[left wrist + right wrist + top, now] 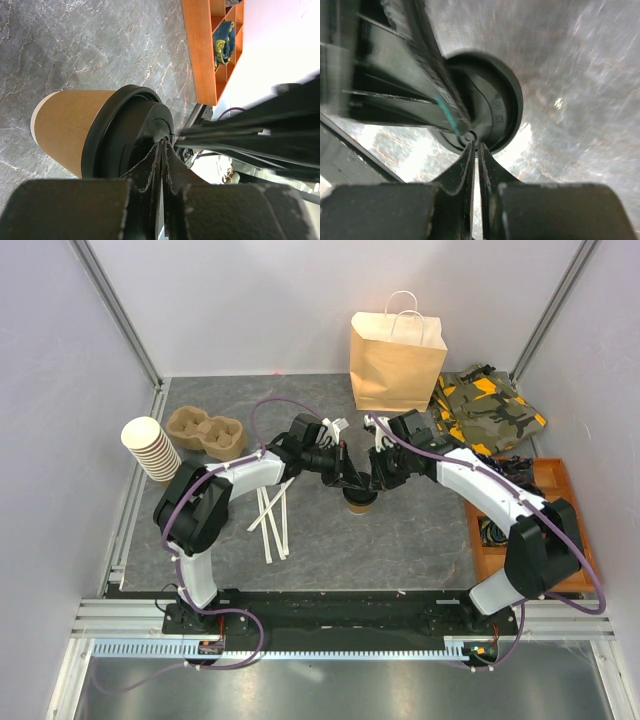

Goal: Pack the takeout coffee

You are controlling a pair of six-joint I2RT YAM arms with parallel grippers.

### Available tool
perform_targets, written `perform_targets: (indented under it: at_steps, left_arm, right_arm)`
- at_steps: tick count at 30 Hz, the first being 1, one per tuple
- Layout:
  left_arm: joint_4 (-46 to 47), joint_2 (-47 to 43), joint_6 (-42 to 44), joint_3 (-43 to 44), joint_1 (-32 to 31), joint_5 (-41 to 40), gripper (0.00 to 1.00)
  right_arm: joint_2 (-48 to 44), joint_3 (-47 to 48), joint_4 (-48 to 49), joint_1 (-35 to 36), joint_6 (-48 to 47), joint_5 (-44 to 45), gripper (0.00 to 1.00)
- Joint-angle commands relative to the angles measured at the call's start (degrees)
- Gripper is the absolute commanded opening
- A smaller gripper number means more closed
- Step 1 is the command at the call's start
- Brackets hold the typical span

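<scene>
One takeout coffee (360,503) stands upright at the middle of the top view, on the grey table (420,535). Both arms meet over its black lid. The left gripper (162,149) has its fingers pressed together, tips touching the lid top. The right gripper (474,149) is likewise closed, tips at the lid's rim. Grey tabletop shows between the cup and the paper bag (397,362) at upper right. White straws (272,523) lie near, to the left.

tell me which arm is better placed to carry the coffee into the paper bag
Right, likely. The left gripper and right gripper are both shut, tips at the takeout coffee, neither gripping it. The paper bag stands at the far edge, on the right arm's side.
</scene>
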Motion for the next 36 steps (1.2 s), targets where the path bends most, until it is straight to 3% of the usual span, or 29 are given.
perform_targets:
  at_steps: [1,6,21,32,36]
  left_arm:
    - [-6.1,3.7,5.2,-1.0,0.3,-6.4,0.07]
    - [-6.2,3.8,5.2,-0.9,0.6,-6.3,0.06]
    - [-6.0,3.2,5.7,-0.9,0.6,-5.8,0.06]
    - [-6.2,4.1,5.6,-0.6,0.8,-5.6,0.06]
    - [-6.3,4.3,5.9,-0.6,0.9,-5.6,0.06]
  right_arm:
    - [3.5,-5.0,1.7,0.4,-0.6,1.1,0.12]
    - [3.0,-4.1,0.3,0.4,-0.9,1.4,0.11]
    - [2.4,11.4,-0.4,-2.2,0.2,2.6,0.13]
    - [9.4,0.7,3.6,-1.5,-1.1,2.4,0.11]
    - [8.1,1.2,3.2,-1.5,-1.7,4.2,0.11]
